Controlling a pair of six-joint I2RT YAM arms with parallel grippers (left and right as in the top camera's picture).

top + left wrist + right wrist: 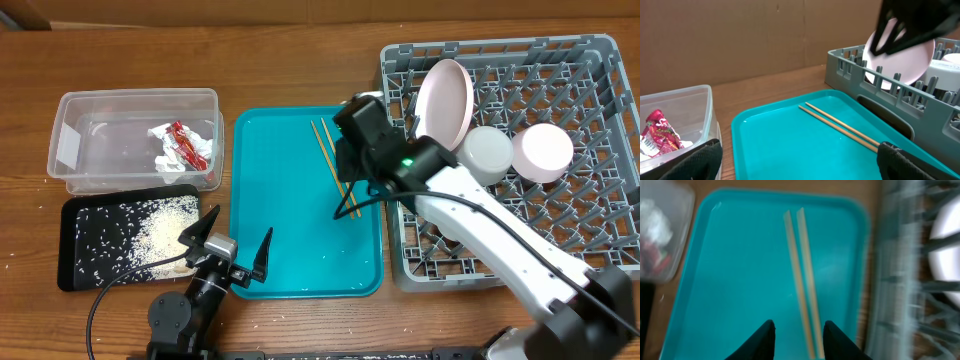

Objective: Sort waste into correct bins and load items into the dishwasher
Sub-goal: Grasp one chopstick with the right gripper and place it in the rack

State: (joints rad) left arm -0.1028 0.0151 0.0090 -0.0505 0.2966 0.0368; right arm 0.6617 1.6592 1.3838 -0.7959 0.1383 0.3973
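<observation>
The right arm (500, 240) wore glossy white shells between black joints, with a thin black cable (505, 228) traced along them and a green light (407, 162) on its black wrist housing (368, 128). At seven o'clock in the overhead view, the all-black left arm (185, 310) carried a silver-grey block (222, 246) behind pointed fingers (263, 254), a black lead (100, 305) looping off at nine o'clock. The wrist cameras showed matte black, finely textured fingertips (700, 160).
</observation>
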